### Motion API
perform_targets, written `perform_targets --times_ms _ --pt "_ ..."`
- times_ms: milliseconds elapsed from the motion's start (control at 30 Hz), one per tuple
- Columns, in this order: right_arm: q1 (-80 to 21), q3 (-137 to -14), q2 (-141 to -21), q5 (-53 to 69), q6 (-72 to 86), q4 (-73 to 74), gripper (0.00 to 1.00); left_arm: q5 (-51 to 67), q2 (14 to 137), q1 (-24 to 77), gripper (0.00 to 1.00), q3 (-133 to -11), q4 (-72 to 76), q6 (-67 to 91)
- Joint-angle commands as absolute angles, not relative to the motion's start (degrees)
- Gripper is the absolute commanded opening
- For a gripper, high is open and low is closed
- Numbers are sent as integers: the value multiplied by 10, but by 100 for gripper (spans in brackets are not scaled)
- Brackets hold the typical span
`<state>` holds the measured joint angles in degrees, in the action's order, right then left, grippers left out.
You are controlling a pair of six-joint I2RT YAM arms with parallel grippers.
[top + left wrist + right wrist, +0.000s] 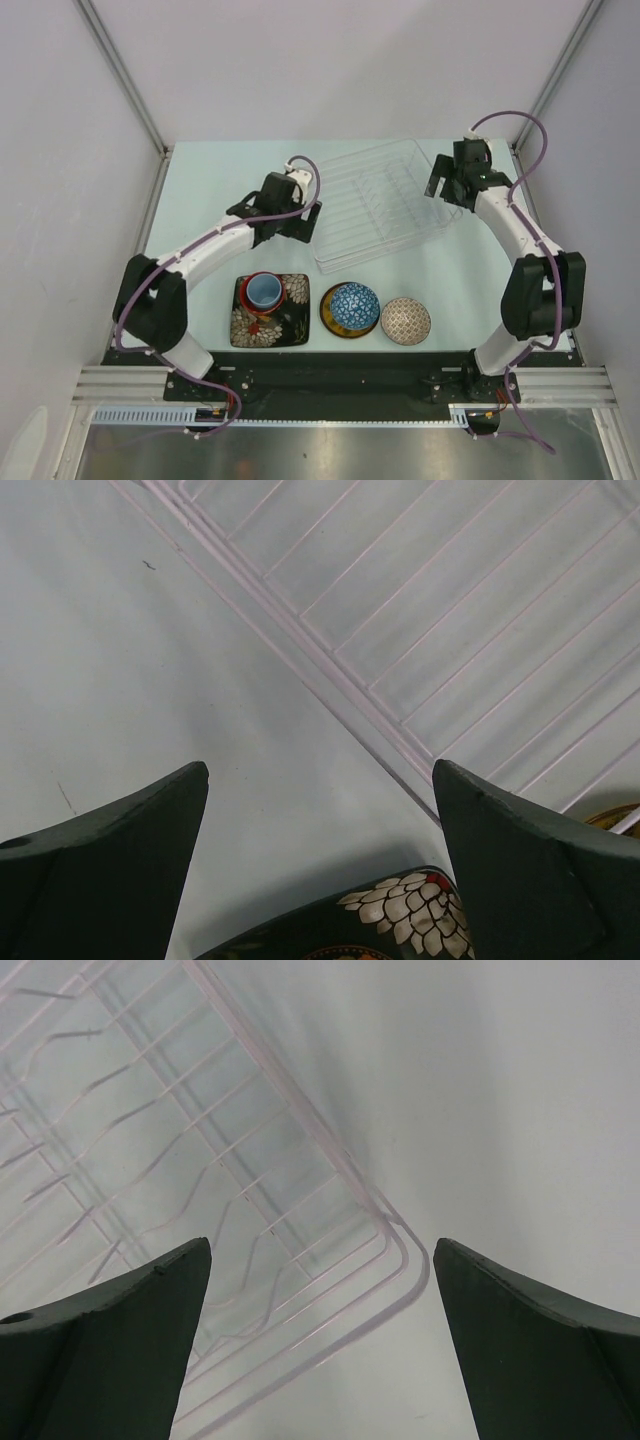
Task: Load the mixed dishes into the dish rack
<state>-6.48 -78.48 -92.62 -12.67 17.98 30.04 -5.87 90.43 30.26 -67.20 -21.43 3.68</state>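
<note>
The clear dish rack (385,205) lies at the table's middle back, with no dishes in it. The black square floral plate (270,318) sits near front left, with the pale blue cup (264,290) nested in the red-lined mug (277,298) on it. The blue patterned bowl (355,304) rests on the yellow saucer (328,320). The brownish bowl (406,320) stands to their right. My left gripper (298,222) is open and empty, between plate and rack. My right gripper (441,186) is open and empty over the rack's right corner.
In the left wrist view, the open left gripper (320,770) frames bare table, the rack's edge (330,685) and the plate's corner (400,910). In the right wrist view, the open right gripper (320,1245) frames the rack's rounded corner (395,1250). White walls enclose the table.
</note>
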Motion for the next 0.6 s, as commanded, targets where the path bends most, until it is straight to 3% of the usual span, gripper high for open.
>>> perform_targets --times_ms 0,300,567 --pt "-62 -783 -954 -143 185 270 100 -69 924 305 100 -698 -180 36" --pt "-64 -777 -999 -174 190 281 100 -131 977 297 99 -685 -143 2" --pt "-74 -751 -988 -185 206 286 100 -124 1037 228 98 -737 -172 -4"
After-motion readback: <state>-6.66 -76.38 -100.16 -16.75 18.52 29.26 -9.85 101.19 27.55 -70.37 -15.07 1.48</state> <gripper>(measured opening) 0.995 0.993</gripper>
